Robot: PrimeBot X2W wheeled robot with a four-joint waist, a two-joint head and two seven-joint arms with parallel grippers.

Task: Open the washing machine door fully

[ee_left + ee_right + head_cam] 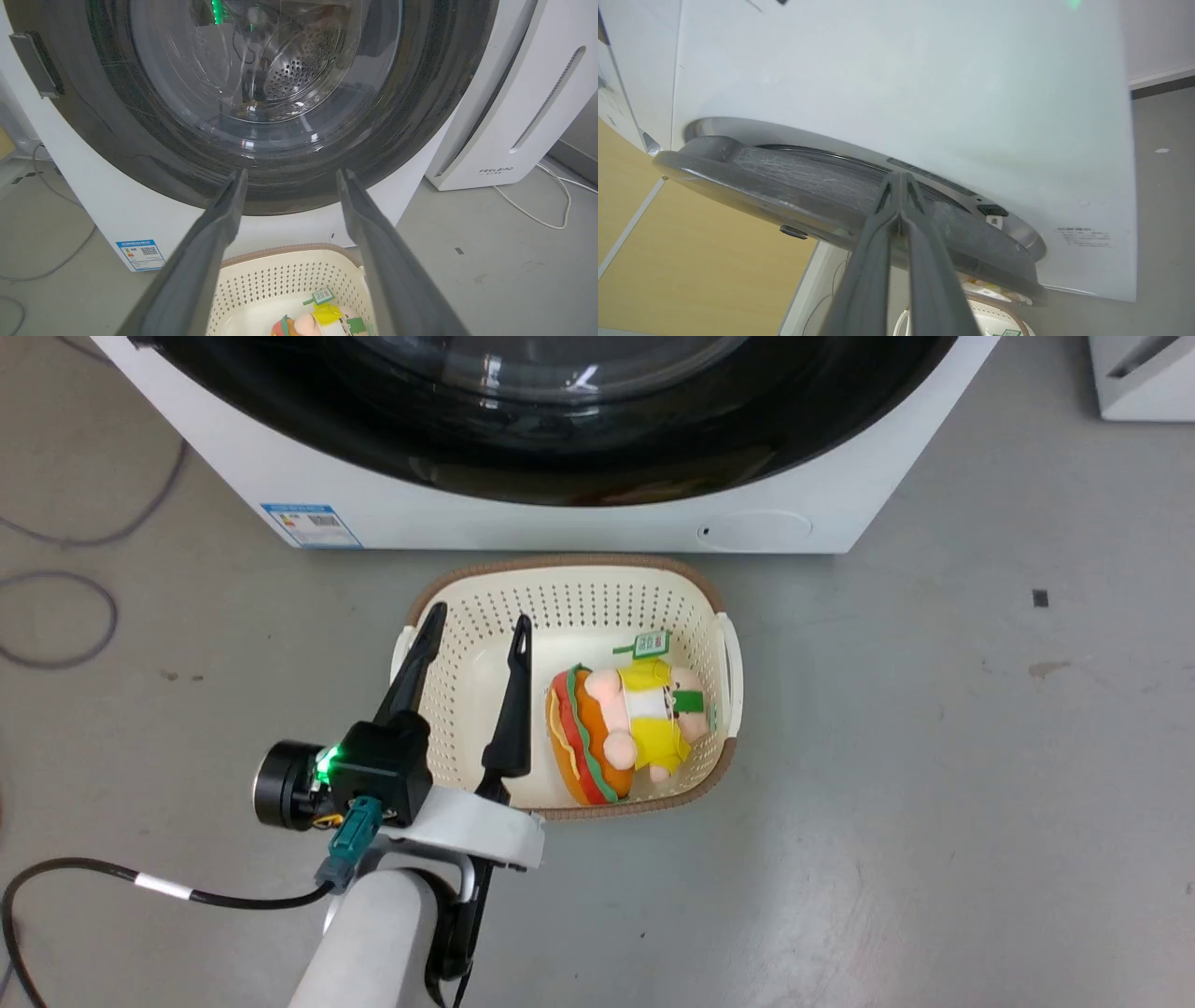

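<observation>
Forearm (pixel 373 933) angled forward, left claw (pixel 480 614) spread over basket (pixel 560 563), right claw (pixel 900 175) pressed together at washing machine door (pixel 784 184)

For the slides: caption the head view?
Open left gripper over a basket holding a plush toy, in front of the washing machine and its black door.

Crowded ahead, open sideways
A basket (pixel 579 607) sits just before the washing machine (pixel 560 527); bare floor (pixel 934 756) lies either side, cables (pixel 115 616) leftward; a narrow gap opens behind the washing machine door (pixel 808 186).
</observation>
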